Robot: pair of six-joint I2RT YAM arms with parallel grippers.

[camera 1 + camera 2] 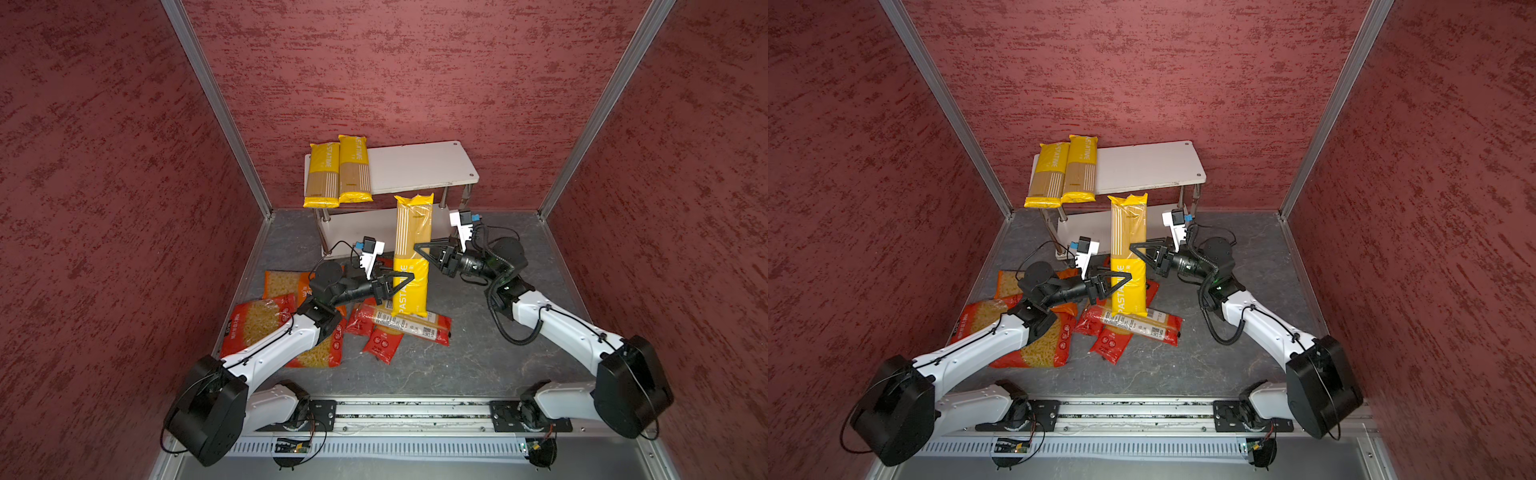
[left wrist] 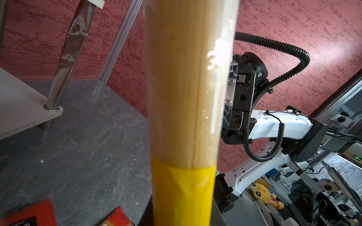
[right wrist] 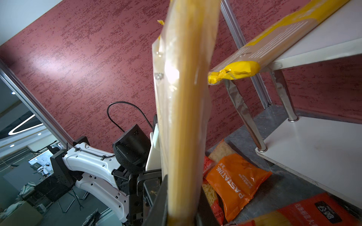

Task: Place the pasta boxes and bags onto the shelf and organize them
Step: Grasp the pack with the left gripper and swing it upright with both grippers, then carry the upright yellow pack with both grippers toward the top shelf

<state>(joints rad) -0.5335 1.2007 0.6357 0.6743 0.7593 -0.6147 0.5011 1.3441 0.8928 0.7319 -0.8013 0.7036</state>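
Handover seems in hand: past the pasta bags [image 1: 257, 320] lying on the worktop [image 1: 457, 365], the left tool [image 1: 405, 279] pinches the yellow lower half of an upright spaghetti pack [image 1: 409, 224], the right tool [image 1: 419, 249] pinches its clear middle, and next one must let go so the other can lay it on the bare top of the shelf [image 1: 415, 166].

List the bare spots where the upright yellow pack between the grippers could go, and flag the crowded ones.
Top board: bare from the two yellow packs at its left end to its right edge. Lower board: what shows beside the upright yellow pack is bare. Floor right of the red bags: bare. Crowded: those bags, piled under the left arm.
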